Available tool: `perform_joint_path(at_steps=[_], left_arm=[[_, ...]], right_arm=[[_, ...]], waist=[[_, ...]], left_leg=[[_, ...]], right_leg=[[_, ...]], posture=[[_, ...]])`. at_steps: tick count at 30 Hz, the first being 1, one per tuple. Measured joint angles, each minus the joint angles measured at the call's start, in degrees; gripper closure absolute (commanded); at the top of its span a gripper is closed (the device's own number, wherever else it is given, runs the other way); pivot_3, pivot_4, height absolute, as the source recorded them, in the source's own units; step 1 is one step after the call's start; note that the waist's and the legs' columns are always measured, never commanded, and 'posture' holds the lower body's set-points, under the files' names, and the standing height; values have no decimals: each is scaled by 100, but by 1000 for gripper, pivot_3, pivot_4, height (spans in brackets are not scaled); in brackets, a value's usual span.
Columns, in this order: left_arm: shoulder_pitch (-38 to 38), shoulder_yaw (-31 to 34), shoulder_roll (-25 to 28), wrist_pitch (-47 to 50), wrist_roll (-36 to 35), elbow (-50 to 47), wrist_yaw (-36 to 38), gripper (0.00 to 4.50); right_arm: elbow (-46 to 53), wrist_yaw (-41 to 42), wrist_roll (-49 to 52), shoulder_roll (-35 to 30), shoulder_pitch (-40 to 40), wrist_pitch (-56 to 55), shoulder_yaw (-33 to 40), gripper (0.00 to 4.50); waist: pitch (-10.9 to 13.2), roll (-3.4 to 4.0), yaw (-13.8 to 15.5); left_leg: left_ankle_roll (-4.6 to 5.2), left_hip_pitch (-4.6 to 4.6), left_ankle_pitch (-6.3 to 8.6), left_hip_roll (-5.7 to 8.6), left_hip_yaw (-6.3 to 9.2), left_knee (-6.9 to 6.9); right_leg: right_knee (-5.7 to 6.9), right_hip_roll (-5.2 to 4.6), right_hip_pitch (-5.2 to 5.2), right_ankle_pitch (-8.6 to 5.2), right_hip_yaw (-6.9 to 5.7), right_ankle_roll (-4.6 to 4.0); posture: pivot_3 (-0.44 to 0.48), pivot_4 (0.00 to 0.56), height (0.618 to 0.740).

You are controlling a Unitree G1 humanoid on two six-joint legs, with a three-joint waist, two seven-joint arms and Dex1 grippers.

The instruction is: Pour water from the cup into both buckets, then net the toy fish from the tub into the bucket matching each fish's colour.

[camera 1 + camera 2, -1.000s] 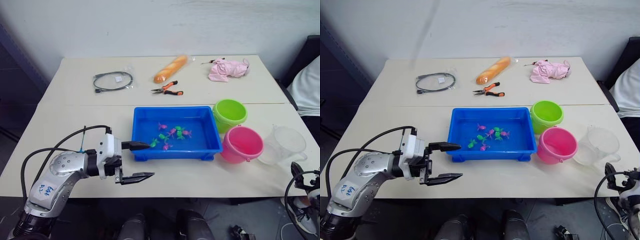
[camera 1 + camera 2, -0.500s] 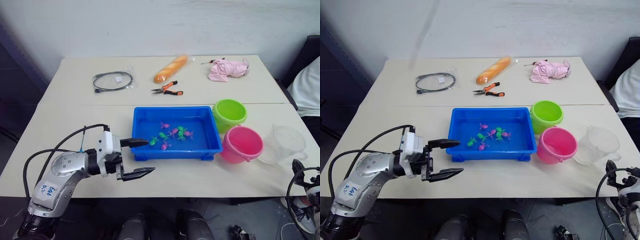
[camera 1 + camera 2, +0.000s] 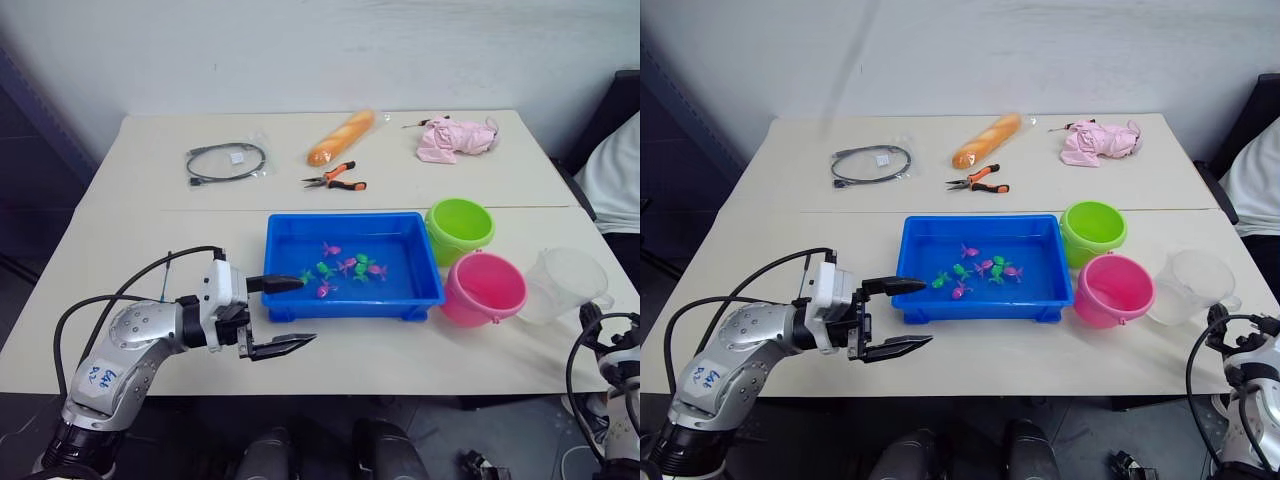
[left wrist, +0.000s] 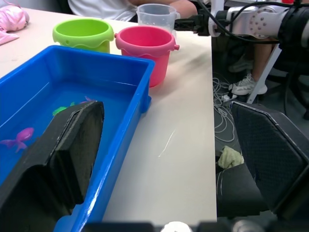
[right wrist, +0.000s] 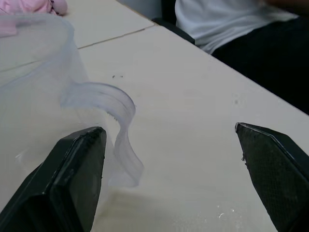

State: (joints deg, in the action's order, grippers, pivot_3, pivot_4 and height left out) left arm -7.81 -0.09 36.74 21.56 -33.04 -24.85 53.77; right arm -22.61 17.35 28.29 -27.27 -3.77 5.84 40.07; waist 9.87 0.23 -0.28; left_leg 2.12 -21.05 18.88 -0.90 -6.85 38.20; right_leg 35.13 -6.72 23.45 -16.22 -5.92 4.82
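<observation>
The blue tub (image 3: 350, 305) holds water and several small pink and green toy fish (image 3: 340, 270). To its right stand the lime green bucket (image 3: 459, 228) and the pink bucket (image 3: 483, 288), with the clear cup (image 3: 565, 283) further right. My left gripper (image 3: 305, 312) is open at the tub's near left corner, with one finger (image 4: 72, 140) over the tub's edge and the other over the table. My right gripper (image 5: 166, 133) is open close in front of the cup, and the cup's handle (image 5: 120, 125) lies just ahead between its fingers, untouched.
At the far side of the table lie a bagged cable (image 3: 226, 161), a baguette (image 3: 342, 137), orange-handled pliers (image 3: 335, 180) and a pink cloth (image 3: 455, 138). A person in a white shirt (image 3: 615, 170) sits at the right edge, close to the cup.
My left gripper has crept right and forward toward the tub's corner. The right arm has moved at the table's right edge, nearer the cup. The fish have drifted slightly.
</observation>
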Motion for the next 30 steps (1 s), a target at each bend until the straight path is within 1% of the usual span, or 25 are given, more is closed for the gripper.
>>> perform_joint_path(at_steps=[1, 2, 3, 5, 11, 16, 19, 21, 26, 30], left_arm=[[-23, -9, 0, 8, 0, 0, 0, 34], [-52, -8, 1, 13, 0, 0, 1, 7], [-77, -9, 1, 15, 0, 0, 2, 0], [-92, -10, 2, 18, 1, 2, 8, 0], [-151, -4, -17, 64, -9, 6, -32, 0], [-285, 11, -131, 133, -68, 12, -121, 0], [-376, 30, -408, 236, -282, 27, -263, 0], [-508, 55, -474, 306, -374, 40, -342, 0], [-784, 101, -593, 351, -410, 193, -341, 0], [-996, -26, -885, 261, -363, 552, -293, 0]], right_arm=[[-96, 56, 28, -3, -59, 38, 0, 0], [-228, 153, 55, -10, -142, 30, 0, 255], [-298, 247, 78, -21, -205, 17, 0, 543], [-418, 431, 82, -72, -288, -77, -16, 1343], [-494, 641, 96, -126, -425, -210, -17, 4441], [-253, 659, 238, -63, -303, -255, -9, 4482], [211, 636, 259, -57, -2, -264, 11, 4482], [567, 592, 258, -139, 132, -183, 25, 4482], [1836, 135, 133, -1010, 501, 692, 140, 4482], [2747, -51, -51, -1684, 707, 1422, 214, 4482]], waist=[[0, 0, 0], [0, 0, -3], [0, 1, -9], [0, 1, -7], [0, 1, 16], [1, 1, 17], [2, 6, 16], [3, 7, 17], [1, 24, 12], [2, 22, 32]], left_leg=[[0, 0, 0, 0, 0, 0], [0, 0, 0, 0, 0, 0], [0, 0, -1, 0, -1, 0], [1, -1, -1, 0, -1, 0], [3, -2, -3, 0, 0, 0], [2, -4, -3, 0, 1, -1], [3, -6, -3, 0, 1, 0], [3, -5, -4, 0, 1, 0], [1, -4, -5, 0, -1, -2], [0, -6, -6, 0, 1, -1]], right_leg=[[0, 0, 0, 0, 0, 0], [0, 1, 0, 0, 0, 0], [0, 1, 0, 0, 1, 0], [0, 2, 0, 0, 1, 0], [-1, 0, 0, 0, 0, 0], [-2, 0, 0, 1, -1, 1], [-4, -1, 0, 2, 1, 4], [-3, -2, 0, 3, 1, 6], [-4, 2, 0, 3, 2, 6], [-7, 6, 0, 3, 0, 6]], posture=[[0, 150, 740], [0, 150, 740], [0, 150, 740], [0, 150, 740], [0, 150, 740], [0, 150, 740], [0, 150, 740], [0, 150, 740], [0, 150, 740], [0, 150, 740]])
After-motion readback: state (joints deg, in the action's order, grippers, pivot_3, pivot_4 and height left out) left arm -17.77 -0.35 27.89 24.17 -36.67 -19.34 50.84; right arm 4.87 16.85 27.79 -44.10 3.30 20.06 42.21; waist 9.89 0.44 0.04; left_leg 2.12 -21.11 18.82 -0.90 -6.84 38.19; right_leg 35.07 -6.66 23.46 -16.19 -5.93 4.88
